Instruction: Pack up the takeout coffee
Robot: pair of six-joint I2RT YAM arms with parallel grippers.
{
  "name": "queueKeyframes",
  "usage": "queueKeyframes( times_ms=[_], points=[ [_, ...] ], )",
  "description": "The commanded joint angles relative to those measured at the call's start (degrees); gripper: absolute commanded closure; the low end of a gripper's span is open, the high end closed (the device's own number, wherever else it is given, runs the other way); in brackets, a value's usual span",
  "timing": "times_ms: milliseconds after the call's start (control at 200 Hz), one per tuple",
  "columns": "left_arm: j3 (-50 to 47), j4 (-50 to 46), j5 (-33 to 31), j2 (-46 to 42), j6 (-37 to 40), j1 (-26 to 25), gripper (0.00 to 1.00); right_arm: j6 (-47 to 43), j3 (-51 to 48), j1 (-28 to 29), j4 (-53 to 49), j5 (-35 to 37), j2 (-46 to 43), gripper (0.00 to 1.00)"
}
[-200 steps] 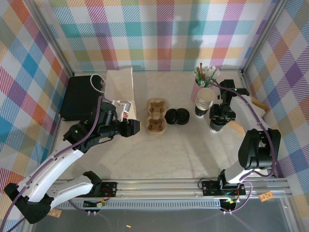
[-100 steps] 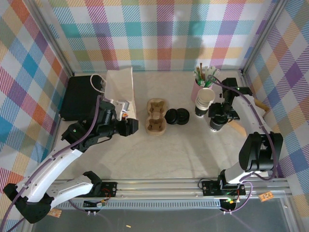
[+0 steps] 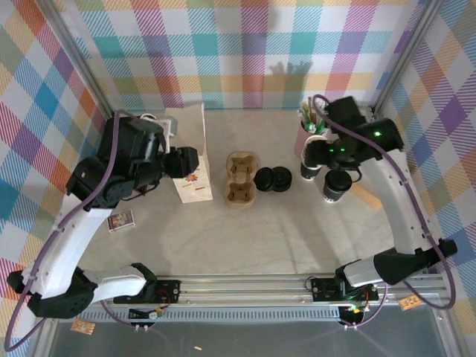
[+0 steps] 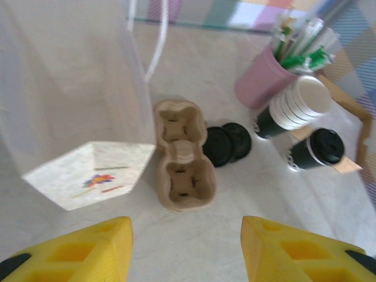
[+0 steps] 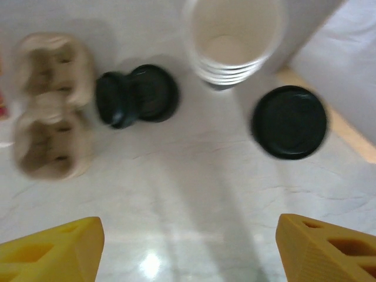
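the takeout coffee (image 3: pixel 336 184) stands near the table's (image 3: pixel 297 223) right edge, just beside the cup stack (image 3: pixel 315 156). right gripper (image 5: pixel 189 244) hovers over them, fingers wide apart; i'd say an off-centre descent could tip it or knock the stack. left gripper (image 4: pixel 185 247) gapes empty too.

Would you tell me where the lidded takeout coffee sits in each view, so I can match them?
Top external: takeout coffee right of centre, below-right of the stack of lidless cups.
Left wrist: takeout coffee near the right edge, below-right of the stack.
Right wrist: takeout coffee right of centre, lid seen from above, below-right of the stack.
Shared landmark: the stack of lidless cups.
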Motion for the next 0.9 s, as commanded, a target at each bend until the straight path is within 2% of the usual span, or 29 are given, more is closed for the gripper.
queueKeyframes(
  times_ms=[0, 75, 135, 220, 280, 475, 610, 800, 895],
  points=[
    [6.82, -12.36, -4.47, 3.89, 1.57, 3.74, 0.48, 14.07, 10.00, 11.14, -11.63, 5.92, 9.79, 0.25],
    [10.72, -12.17, -1.71, 5.26, 3.58, 7.85, 0.48, 18.00, 19.81, 17.92, -14.93, 8.31, 18.30, 0.27],
    [13.76, -12.11, -3.23, 6.23, 5.14, 9.81, 0.49, 19.53, 25.84, 21.86, -15.76, 10.22, 24.59, 0.29],
    [16.47, -12.07, -6.80, 6.97, 6.03, 10.50, 0.49, 21.40, 30.82, 24.37, -14.81, 10.97, 31.27, 0.36],
    [15.59, -11.28, -6.59, 6.11, 5.46, 10.54, 0.49, 21.57, 30.91, 25.29, -11.64, 10.72, 34.17, 0.40],
    [-2.92, -2.77, -0.04, -4.84, 3.27, 10.54, 0.49, 22.46, 26.11, 25.30, -2.31, 13.20, 39.65, 0.52],
    [-13.15, 1.28, 3.45, -11.42, 1.01, 10.52, 0.50, 21.34, 21.59, 24.09, 2.68, 13.32, 41.47, 0.54],
    [-18.77, 1.55, 0.69, -16.42, 2.76, 10.54, 0.49, 20.01, 20.97, 19.99, 7.88, 3.75, 44.33, 0.49],
    [-19.40, 1.85, -1.10, -17.80, 3.82, 10.48, 0.49, 19.38, 20.62, 19.44, 9.72, 2.44, 45.39, 0.48]
  ],
)
